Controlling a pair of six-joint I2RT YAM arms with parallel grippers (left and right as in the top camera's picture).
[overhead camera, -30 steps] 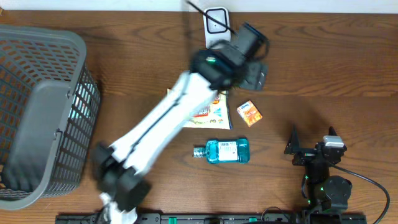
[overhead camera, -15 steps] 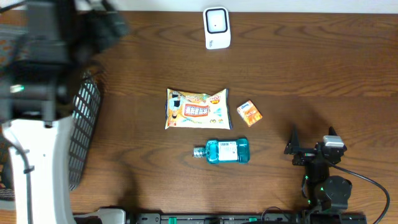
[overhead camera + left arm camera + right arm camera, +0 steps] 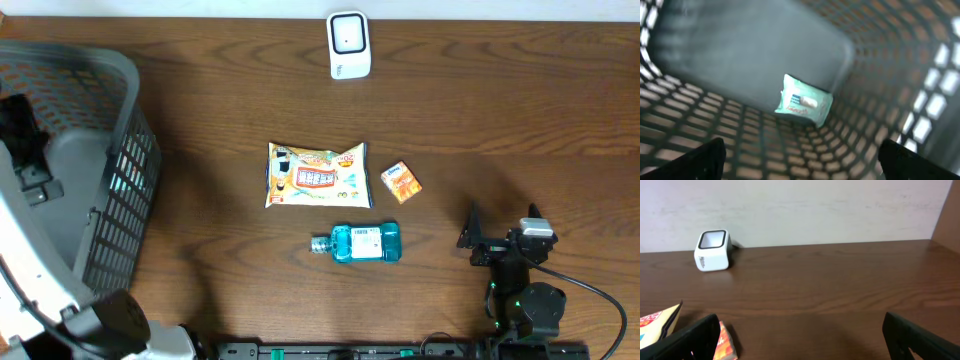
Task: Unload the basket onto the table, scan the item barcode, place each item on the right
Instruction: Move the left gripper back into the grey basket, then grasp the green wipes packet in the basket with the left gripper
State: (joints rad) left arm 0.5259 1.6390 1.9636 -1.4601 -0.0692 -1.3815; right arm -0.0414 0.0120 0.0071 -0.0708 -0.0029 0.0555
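Your left gripper (image 3: 802,150) has swung away from the table's middle and now hangs over the grey basket (image 3: 120,110), jaws wide apart and empty. Far to the basket's right, the right gripper (image 3: 800,335) sits open too, holding nothing. The white scanner (image 3: 348,45) stands well right of the basket. The green packet (image 3: 802,102) lies loose on the basket's floor.

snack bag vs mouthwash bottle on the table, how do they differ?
Snack bag is a flat, opaque, yellow-printed pouch; mouthwash bottle is rounded, see-through blue. Snack bag lies nearer the scanner; mouthwash bottle lies farther from it. Both lie flat on the table, ungripped.
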